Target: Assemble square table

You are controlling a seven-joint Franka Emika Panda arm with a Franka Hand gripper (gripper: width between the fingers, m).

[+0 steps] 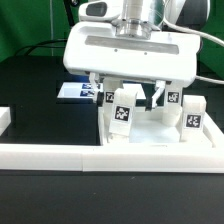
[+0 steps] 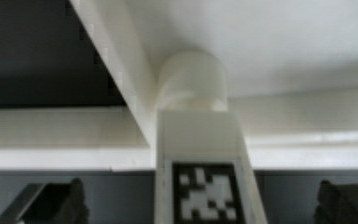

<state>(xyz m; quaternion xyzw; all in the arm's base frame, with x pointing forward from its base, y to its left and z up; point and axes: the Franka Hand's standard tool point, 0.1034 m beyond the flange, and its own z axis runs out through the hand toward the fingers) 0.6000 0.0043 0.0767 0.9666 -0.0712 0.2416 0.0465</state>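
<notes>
A black table [image 1: 40, 110] fills the scene. At six o'clock a long low white border rail [image 1: 60, 156] crosses it. Toward twelve o'clock stands a green backdrop [image 1: 30, 22], crossed by dark cables [image 1: 18, 45]. Lighting is even.

The gripper [image 1: 131, 98] has a broad white boxy housing with rounded edges beneath a silvery-grey ribbed wrist cylinder [image 1: 132, 22]. Two dark fingers [image 2: 51, 200] project beyond the housing, seemingly black with flat faces, though blurred in the wrist view.
</notes>
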